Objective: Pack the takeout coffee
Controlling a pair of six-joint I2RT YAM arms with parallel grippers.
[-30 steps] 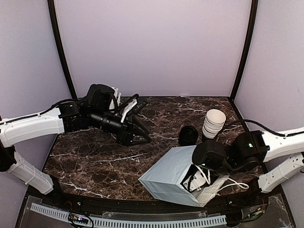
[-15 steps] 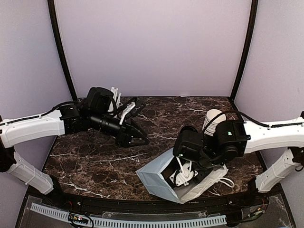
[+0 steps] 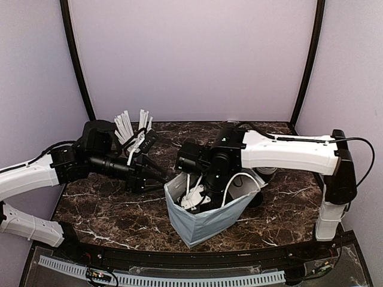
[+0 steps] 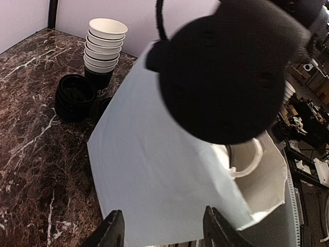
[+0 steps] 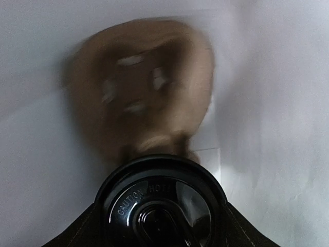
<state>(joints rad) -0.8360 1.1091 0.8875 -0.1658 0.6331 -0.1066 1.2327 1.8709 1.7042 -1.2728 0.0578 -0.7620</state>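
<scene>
On the dark veined marble table (image 3: 108, 209), a pale blue paper bag (image 3: 206, 226) stands upright. The right gripper (image 3: 194, 196) is down inside the bag, jaws pinching the takeout coffee cup with round black plastic lid (image 5: 160, 203). The left gripper (image 4: 163, 232) is just beside the bag's left wall, jaws spread, empty.

The paper bag (image 3: 203, 220) stands on the table (image 3: 114, 209) at lower centre of the top view, mouth upward. The right gripper (image 3: 195, 200) reaches down into that mouth from the upper right. Inside the bag, the takeout coffee (image 5: 160, 205) sits between its fingers (image 5: 86, 229). The left gripper (image 3: 160, 177) lies just left of the bag's rim. Behind the left arm, upper left, a bundle of sticks (image 3: 128, 125) stands upright. In the left wrist view, the stack of cups (image 4: 104, 49) stands behind the bag, upper left, with the loose lids (image 4: 75, 96) just beside it, lower left.
</scene>
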